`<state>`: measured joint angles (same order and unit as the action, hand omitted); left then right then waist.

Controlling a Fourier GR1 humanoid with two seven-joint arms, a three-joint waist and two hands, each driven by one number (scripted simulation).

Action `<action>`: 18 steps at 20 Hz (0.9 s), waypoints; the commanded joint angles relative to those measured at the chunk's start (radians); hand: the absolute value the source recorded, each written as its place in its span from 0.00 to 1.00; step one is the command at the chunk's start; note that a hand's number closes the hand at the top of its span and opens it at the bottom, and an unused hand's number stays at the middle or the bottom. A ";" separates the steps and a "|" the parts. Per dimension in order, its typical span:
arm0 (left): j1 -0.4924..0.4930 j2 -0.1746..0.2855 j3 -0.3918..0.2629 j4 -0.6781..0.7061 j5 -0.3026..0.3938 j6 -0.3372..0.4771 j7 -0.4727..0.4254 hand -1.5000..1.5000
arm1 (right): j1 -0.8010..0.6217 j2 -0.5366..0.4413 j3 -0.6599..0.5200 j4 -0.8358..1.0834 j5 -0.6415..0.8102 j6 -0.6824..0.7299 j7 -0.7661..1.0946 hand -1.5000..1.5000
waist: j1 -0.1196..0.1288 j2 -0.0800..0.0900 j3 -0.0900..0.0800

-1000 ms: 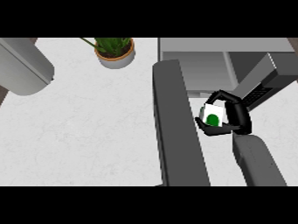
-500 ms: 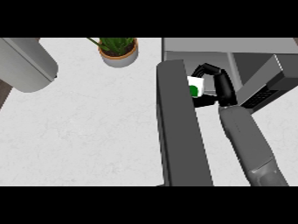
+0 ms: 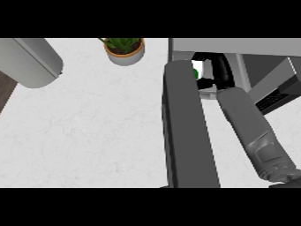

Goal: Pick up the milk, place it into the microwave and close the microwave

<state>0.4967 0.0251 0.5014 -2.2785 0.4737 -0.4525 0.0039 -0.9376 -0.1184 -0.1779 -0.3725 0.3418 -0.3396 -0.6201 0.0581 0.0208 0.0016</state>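
Head view shows the grey box-shaped microwave [image 3: 244, 45] at the upper right of the white marble counter [image 3: 94, 132]. Its dark grey flat door [image 3: 185, 132] stands open and stretches from the microwave's left front corner down toward the lower edge of the view.

The grey right forearm passes just right of this door and goes up into the microwave's opening. At its end the black right hand [image 3: 221, 73] is inside the opening, and its fingers are curled round the small white-and-green milk carton [image 3: 196, 68]. The milk carton lies at the left side of the hand, between the fingers and the inner edge of the door, at the left part of the opening. Only a narrow part of the carton shows, so I cannot tell if it rests on the microwave's floor.

Left of the microwave, near the counter's far edge, stands a green plant in a round beige pot [image 3: 125, 56]. Further left of the microwave is a large grey rounded body [image 3: 25, 62].
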 commanded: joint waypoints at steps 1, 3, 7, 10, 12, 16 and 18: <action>-0.031 0.014 -0.004 0.018 0.001 -0.007 0.001 0.00 | -0.089 -0.011 -0.036 0.101 0.005 -0.082 0.016 1.00 | 0.027 0.013 0.001; -0.015 0.005 0.002 0.002 0.019 -0.002 0.016 0.00 | -0.085 -0.032 -0.049 0.127 0.000 -0.083 -0.022 1.00 | 0.022 0.008 0.001; -0.021 -0.012 -0.031 0.021 -0.018 -0.030 -0.011 0.00 | -0.082 -0.073 -0.052 0.142 0.026 -0.207 -0.055 1.00 | 0.042 0.021 0.001; -0.045 0.000 -0.019 0.063 -0.031 -0.034 -0.028 0.00 | -0.107 -0.097 -0.032 0.157 0.062 -0.269 -0.072 1.00 | 0.054 0.027 0.001; -0.062 0.002 -0.043 0.036 -0.027 -0.026 -0.008 0.00 | -0.124 -0.125 -0.024 0.173 0.080 -0.290 -0.067 1.00 | 0.063 0.036 0.002; -0.078 0.008 -0.041 0.077 -0.042 -0.034 -0.019 0.00 | -0.113 -0.130 -0.019 0.204 0.100 -0.359 -0.078 1.00 | 0.082 0.048 0.002; -0.104 0.015 -0.049 0.078 -0.047 -0.022 -0.008 0.00 | -0.119 -0.154 -0.007 0.232 0.115 -0.334 -0.066 1.00 | 0.071 0.047 0.003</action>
<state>0.4178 0.0379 0.4654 -2.2122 0.4390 -0.4806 -0.0086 -1.0537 -0.2408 -0.1969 -0.1757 0.4338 -0.6594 -0.6836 0.1257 0.0607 0.0034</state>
